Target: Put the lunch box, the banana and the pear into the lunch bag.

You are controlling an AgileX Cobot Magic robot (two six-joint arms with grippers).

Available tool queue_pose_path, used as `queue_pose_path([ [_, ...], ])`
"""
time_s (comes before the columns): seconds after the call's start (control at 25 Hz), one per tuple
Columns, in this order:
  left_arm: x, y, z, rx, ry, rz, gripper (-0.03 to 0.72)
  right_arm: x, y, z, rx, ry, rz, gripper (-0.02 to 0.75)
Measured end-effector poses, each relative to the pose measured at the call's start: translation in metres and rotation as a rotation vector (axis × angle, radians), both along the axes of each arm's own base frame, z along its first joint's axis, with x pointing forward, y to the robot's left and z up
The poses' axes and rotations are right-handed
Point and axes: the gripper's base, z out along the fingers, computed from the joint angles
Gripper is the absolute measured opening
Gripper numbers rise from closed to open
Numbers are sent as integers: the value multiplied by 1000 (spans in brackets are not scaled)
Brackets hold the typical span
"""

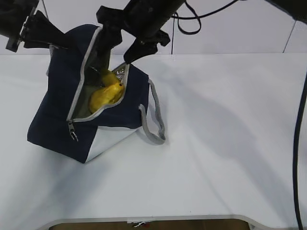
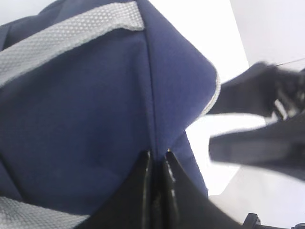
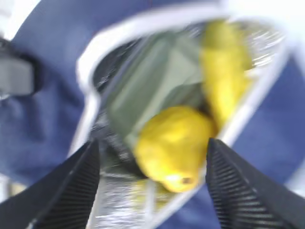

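The navy lunch bag (image 1: 57, 110) stands tilted on the white table with its zipper open. My left gripper (image 1: 60, 40) is shut on the bag's upper left corner; in the left wrist view it (image 2: 157, 153) pinches the navy fabric (image 2: 86, 119) at a seam. My right gripper (image 1: 117, 57) hangs open and empty just above the opening. In the right wrist view the pear (image 3: 171, 143) lies between and beyond its fingers (image 3: 76, 186), inside the silvery lining. The banana (image 3: 224, 76) lies beside it and the green-lidded lunch box (image 3: 152, 81) behind. The pear (image 1: 104, 97) and banana (image 1: 109, 76) also show in the exterior view.
A grey webbing handle (image 1: 156, 120) loops out on the bag's right side. The zipper pull (image 1: 73, 133) hangs at the opening's lower end. A black cable (image 1: 300, 143) hangs at the far right. The table's front edge (image 1: 144, 219) runs along the bottom.
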Motion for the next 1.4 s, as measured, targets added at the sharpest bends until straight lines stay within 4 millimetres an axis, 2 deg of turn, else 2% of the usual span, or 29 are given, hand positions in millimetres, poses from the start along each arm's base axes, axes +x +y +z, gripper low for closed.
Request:
queue_pose_path([
  [0.2,0,0,0,0,0,0,0,-1,-10,10,-79,-44,-36,553],
  [0.36,0,0,0,0,0,0,0,-14,-20,14,-130,-27,-49,553],
  [0.48,0,0,0,0,0,0,0,-23,-25,3,-167,35,-56,553],
  [0.76,0,0,0,0,0,0,0,-28,-29,-25,-217,131,-69,553],
  [0.92,0,0,0,0,0,0,0,-25,-27,-37,-228,154,-70,553],
  [1.12,0,0,0,0,0,0,0,-19,-20,-62,-209,230,-69,550],
  [1.2,0,0,0,0,0,0,0,-18,-19,-66,-209,240,-69,519],
  [1.28,0,0,0,0,0,0,0,-18,-19,-66,-207,240,-72,445],
  [1.4,0,0,0,0,0,0,0,-18,-19,-66,-207,240,-72,273],
])
